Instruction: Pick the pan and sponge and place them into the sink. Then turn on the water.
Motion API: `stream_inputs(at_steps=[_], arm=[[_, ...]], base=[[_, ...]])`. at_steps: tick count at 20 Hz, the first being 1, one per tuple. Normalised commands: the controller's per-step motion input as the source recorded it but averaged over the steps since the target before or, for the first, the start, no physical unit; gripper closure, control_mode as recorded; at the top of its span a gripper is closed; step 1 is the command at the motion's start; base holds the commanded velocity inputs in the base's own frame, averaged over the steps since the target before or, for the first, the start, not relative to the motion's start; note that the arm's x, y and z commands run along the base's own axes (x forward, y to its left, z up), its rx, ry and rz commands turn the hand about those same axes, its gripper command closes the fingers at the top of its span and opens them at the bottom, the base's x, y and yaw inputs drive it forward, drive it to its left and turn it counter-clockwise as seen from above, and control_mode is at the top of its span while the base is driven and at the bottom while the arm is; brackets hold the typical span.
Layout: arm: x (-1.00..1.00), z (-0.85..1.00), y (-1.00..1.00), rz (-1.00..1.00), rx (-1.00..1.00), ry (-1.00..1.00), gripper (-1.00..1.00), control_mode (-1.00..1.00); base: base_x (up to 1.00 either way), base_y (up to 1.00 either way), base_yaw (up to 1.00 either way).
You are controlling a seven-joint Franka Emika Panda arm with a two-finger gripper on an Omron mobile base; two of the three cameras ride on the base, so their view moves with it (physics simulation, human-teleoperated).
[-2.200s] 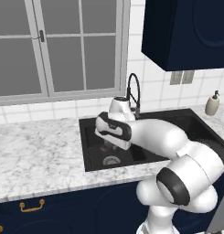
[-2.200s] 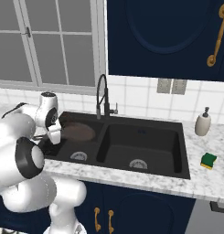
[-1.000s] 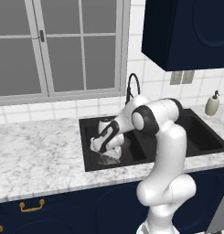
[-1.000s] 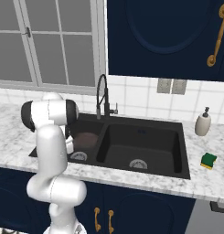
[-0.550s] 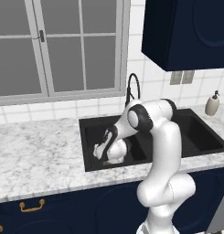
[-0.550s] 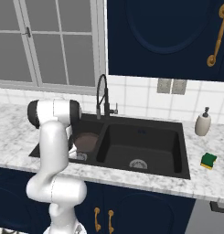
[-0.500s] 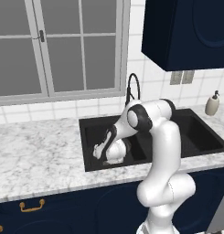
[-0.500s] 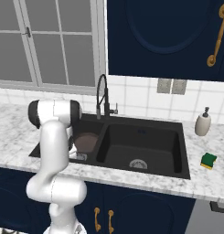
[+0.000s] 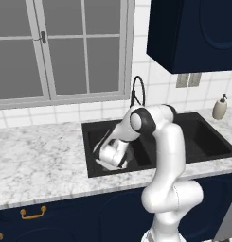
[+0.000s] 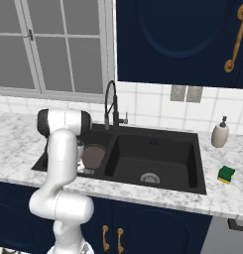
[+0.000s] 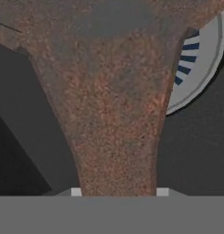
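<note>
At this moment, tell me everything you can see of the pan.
The pan is a small round frying pan, dark reddish-brown with a mottled, rusty-looking surface. It sits low in the left basin of the black sink, in front of the arched tap. In the hand view its long brown handle widens toward the bowl and runs straight back between the fingertips of the gripper, which is shut on it. A silver drain shows beside the handle. The handle's end is hidden.

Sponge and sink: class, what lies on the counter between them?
Nothing. In the right base view, bare marble counter separates the green sponge from the sink rim; the soap dispenser stands farther back.
</note>
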Motion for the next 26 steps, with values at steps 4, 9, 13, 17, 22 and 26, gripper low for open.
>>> stream_inputs(at_steps=[4,9,13,17,22,26], arm=[[0.35,0.03,0.0,0.0,0.01,0.0,-1.0,-1.0],[0.22,0.58,0.13,-0.01,0.0,-0.06,-1.0,-1.0],[0.24,1.0,0.09,0.0,0.0,-0.17,-1.0,-1.0],[0.09,0.99,0.0,0.0,0.04,-0.19,-1.0,-1.0],[0.02,1.0,-0.02,0.0,0.1,-0.27,-1.0,-1.0],[0.0,1.0,-0.1,0.0,0.13,-0.34,-1.0,-1.0]], base=[[0.0,0.0,0.0],[0.0,0.0,0.0],[0.0,0.0,0.0],[0.0,0.0,0.0],[0.0,0.0,0.0],[0.0,0.0,0.0]])
